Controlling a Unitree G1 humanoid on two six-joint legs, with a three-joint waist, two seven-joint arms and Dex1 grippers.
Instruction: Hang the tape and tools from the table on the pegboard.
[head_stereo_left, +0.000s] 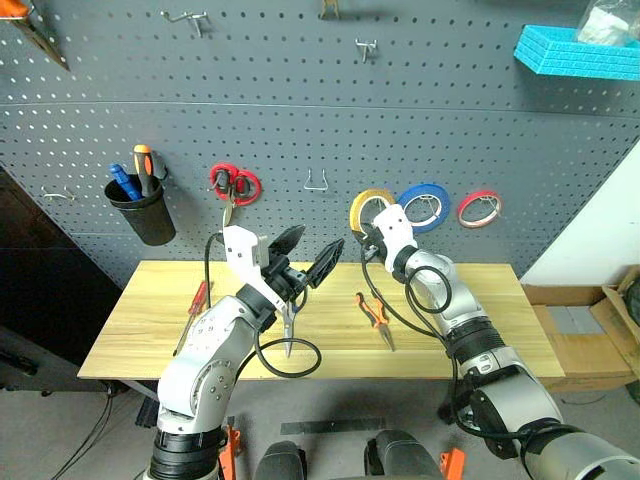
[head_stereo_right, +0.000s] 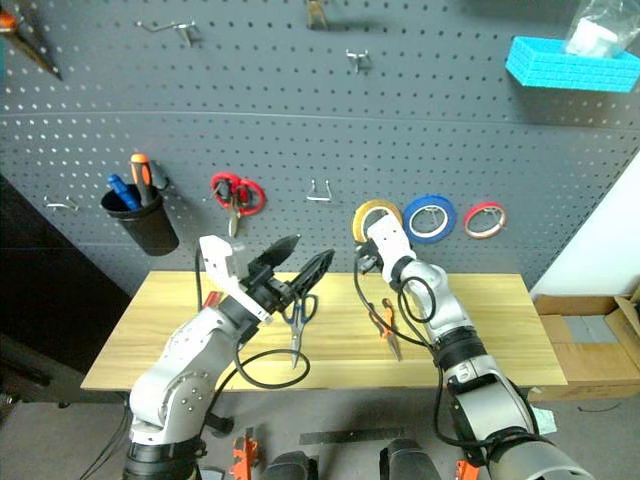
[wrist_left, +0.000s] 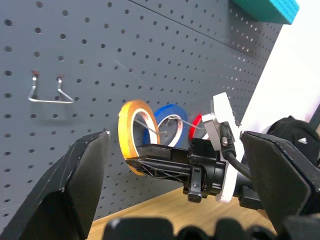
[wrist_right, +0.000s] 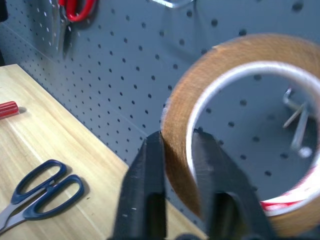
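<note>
The yellow tape (head_stereo_left: 369, 208) is held up against the pegboard (head_stereo_left: 300, 110), just beside the blue roll (head_stereo_left: 424, 206), its band pinched between the fingers of the right gripper (wrist_right: 176, 150). The left gripper (head_stereo_left: 305, 255) is held over the tabletop (head_stereo_left: 450, 310) with fingers spread wide and empty. The dark-handled scissors (head_stereo_right: 297, 318), pliers (head_stereo_left: 374, 317) and red-handled screwdriver (head_stereo_left: 197, 301) lie on the tabletop.

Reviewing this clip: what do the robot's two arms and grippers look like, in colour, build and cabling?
Both arms are made of rounded silver-grey segments joined by black rings. Each ends in a white wrist housing carrying two black, tapered, wedge-shaped fingers: the left gripper and the right gripper. Loose black cables loop outside both forearms, from the wrist housings back toward the elbows. I can see no markings or labels on them.
</note>
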